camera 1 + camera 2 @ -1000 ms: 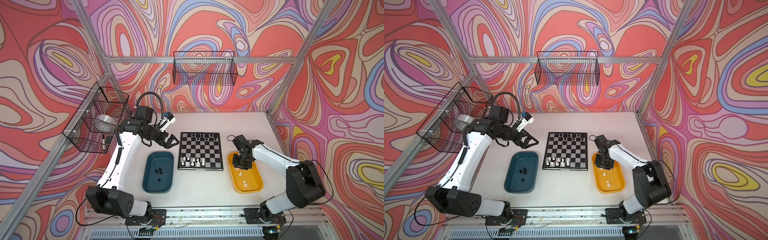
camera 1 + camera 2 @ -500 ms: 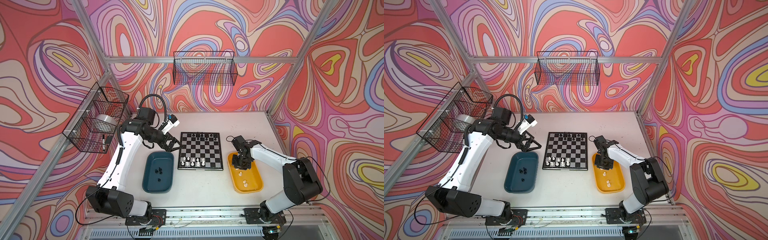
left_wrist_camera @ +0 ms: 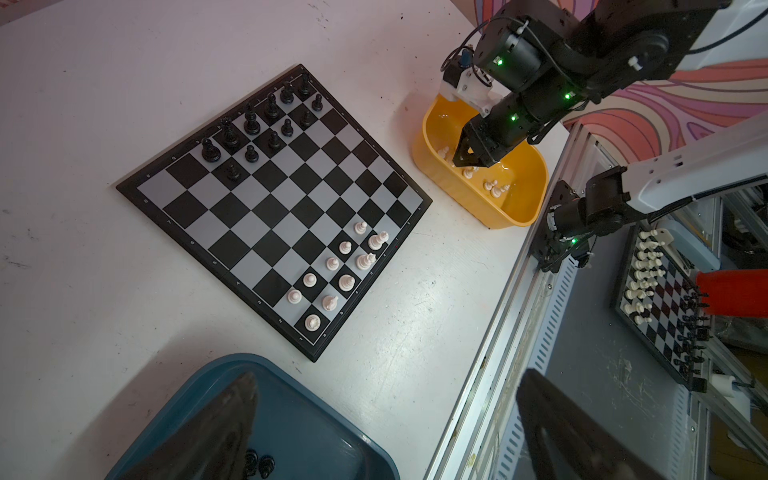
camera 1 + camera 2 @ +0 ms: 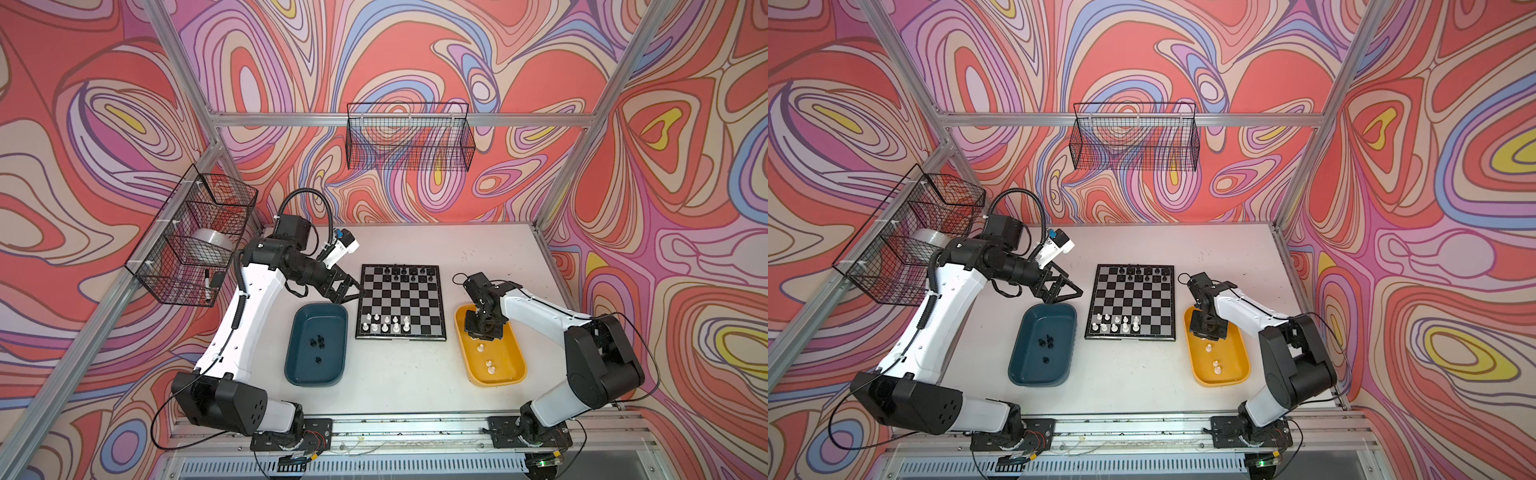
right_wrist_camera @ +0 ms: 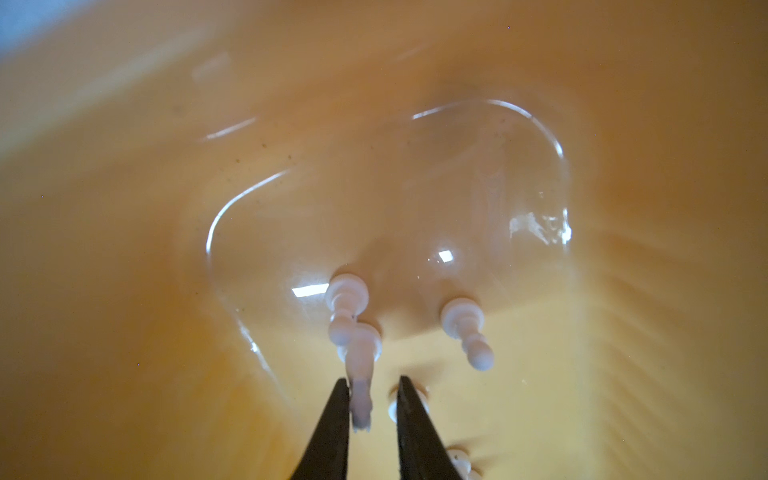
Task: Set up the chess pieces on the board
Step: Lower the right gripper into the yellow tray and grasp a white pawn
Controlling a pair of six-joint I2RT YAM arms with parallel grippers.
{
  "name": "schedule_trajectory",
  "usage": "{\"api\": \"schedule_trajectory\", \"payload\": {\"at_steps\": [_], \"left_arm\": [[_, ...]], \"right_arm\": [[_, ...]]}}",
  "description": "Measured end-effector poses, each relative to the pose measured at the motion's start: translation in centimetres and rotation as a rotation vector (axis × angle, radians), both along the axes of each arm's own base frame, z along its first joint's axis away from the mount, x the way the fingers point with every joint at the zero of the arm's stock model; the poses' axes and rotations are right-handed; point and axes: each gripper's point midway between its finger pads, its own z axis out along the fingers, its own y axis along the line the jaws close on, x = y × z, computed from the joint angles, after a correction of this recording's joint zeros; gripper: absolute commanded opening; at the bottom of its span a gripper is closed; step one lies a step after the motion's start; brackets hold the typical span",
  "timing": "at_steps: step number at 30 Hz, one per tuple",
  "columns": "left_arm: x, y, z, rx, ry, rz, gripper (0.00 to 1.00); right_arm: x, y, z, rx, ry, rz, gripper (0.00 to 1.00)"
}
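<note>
The board [image 4: 399, 303] [image 4: 1131, 301] [image 3: 274, 208] lies mid-table, with several black chess pieces [image 4: 405, 271] [image 3: 251, 122] along its far edge and several white ones [image 4: 396, 328] [image 3: 346, 282] along its near edge. My right gripper [image 4: 482, 336] [image 4: 1207, 332] [image 3: 467, 166] reaches down into the yellow tray [image 4: 505, 374] [image 5: 623, 166]. Its jaws [image 5: 371, 399] stand narrowly apart around an upright white piece [image 5: 360, 399], which touches one finger only. Two white pawns [image 5: 465, 328] stand just beyond. My left gripper [image 4: 351, 291] [image 4: 1067, 291] [image 3: 388, 374] hangs open and empty over the teal tray [image 4: 316, 365] [image 3: 316, 436], which holds black pieces [image 4: 319, 341].
Wire baskets hang on the back wall [image 4: 409, 141] and on the left wall [image 4: 195, 237]; the left one holds a tape roll and a marker. An aluminium rail [image 4: 415, 424] borders the table's near edge. A second chessboard [image 3: 665, 307] lies off the table.
My left gripper has shifted only slightly. The right jaws have narrowed around the white piece.
</note>
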Motion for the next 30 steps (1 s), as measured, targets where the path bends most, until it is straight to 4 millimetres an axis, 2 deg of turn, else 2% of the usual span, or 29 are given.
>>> {"api": "schedule_trajectory", "payload": {"at_steps": [2,17,22,30], "left_arm": [[-0.01,-0.02,0.00,0.000,0.001,0.000,0.97],[-0.06,-0.11,-0.04,0.003,0.001,-0.002,0.97],[-0.04,-0.08,-0.08,0.006,0.001,-0.001,0.97],[-0.10,-0.18,-0.13,0.010,0.000,-0.005,0.97]], "right_arm": [[-0.03,-0.02,-0.05,-0.001,0.001,0.000,0.17],[0.29,0.10,-0.03,0.003,-0.013,0.011,0.15],[0.28,0.06,-0.03,0.001,-0.013,0.014,0.10],[0.18,-0.01,-0.04,-0.003,-0.009,0.023,0.07]]}}
